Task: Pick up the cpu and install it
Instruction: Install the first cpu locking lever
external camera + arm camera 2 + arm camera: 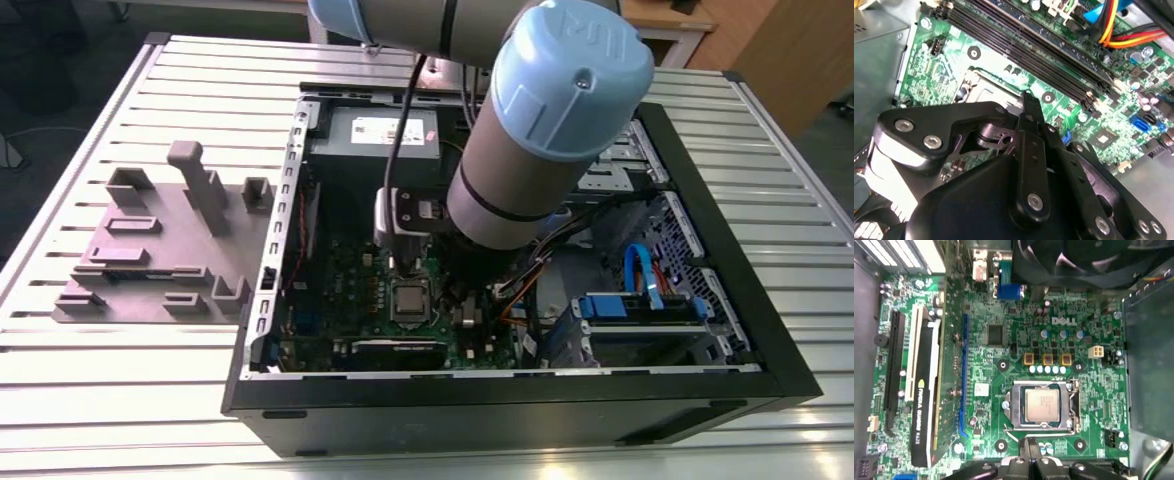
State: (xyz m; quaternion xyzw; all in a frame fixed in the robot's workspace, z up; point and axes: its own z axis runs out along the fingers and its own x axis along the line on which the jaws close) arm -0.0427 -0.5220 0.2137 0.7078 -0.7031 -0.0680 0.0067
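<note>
The cpu [1042, 405] is a small square chip with a shiny silver top. It lies flat in the motherboard socket, with a metal frame [1072, 407] around it. In the exterior view the cpu [407, 298] sits low in the open computer case [721, 250]. My gripper [404, 262] hangs just above it. In the first wrist view my gripper [1030, 444] is beside the socket's edge, fingers together and holding nothing. In the second wrist view the black fingertips [1027, 105] cover part of the socket [985, 85].
A grey fixture plate [160, 250] lies on the slatted table at the exterior view's left. Inside the case are a grey power supply box [380, 135], a graphics card [924, 390], memory slots [1044, 50], a black fan [1079, 260] and blue cables [647, 275].
</note>
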